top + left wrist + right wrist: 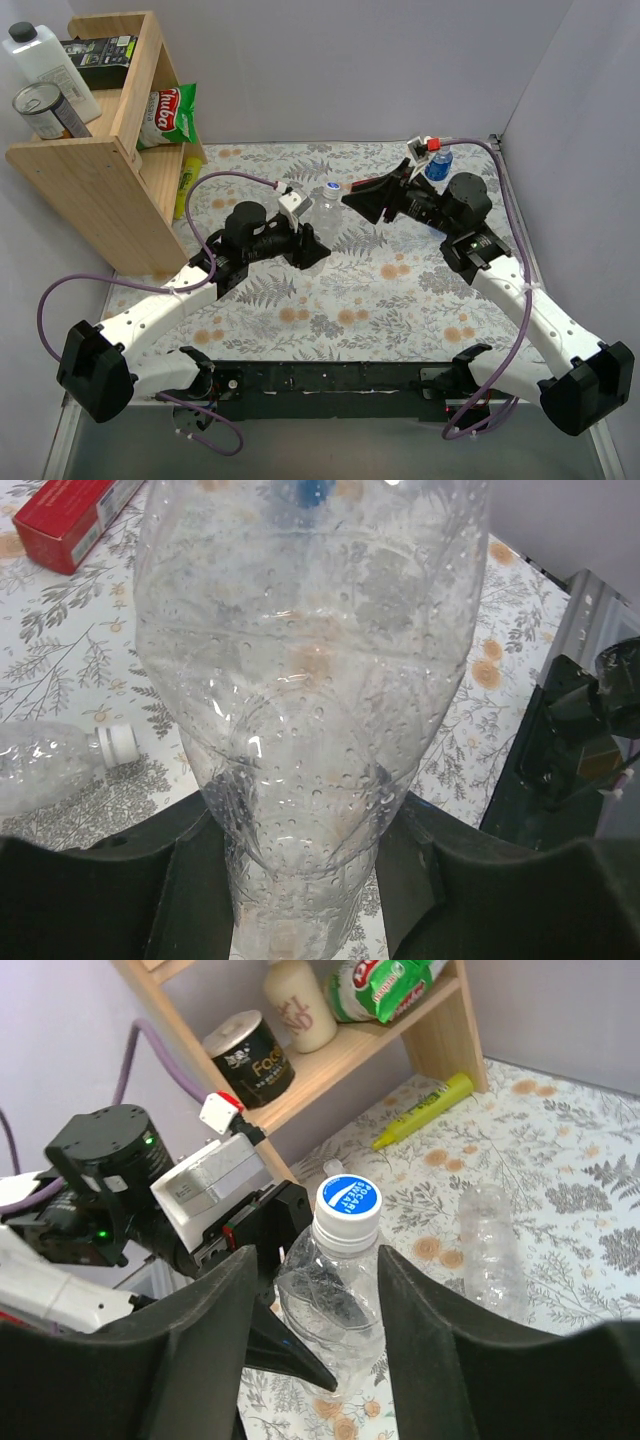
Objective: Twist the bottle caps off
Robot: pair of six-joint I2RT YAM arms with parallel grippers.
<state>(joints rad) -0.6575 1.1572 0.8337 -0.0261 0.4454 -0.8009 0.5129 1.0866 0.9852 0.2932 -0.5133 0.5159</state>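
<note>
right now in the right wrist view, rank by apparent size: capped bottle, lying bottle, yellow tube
1. clear crinkly plastic bottle with blue-and-white cap, though nearest the camera
2. clear plastic bottle lying flat
3. slim yellow tube

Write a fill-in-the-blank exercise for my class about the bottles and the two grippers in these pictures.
1. The left gripper is ___ on the upright bottle.
2. Its cap has a ___ top.
3. The right gripper stands with its jaws ___ just short of the cap.
4. A second bottle lies on its ___.

Missing words: shut; blue; open; side.
</note>
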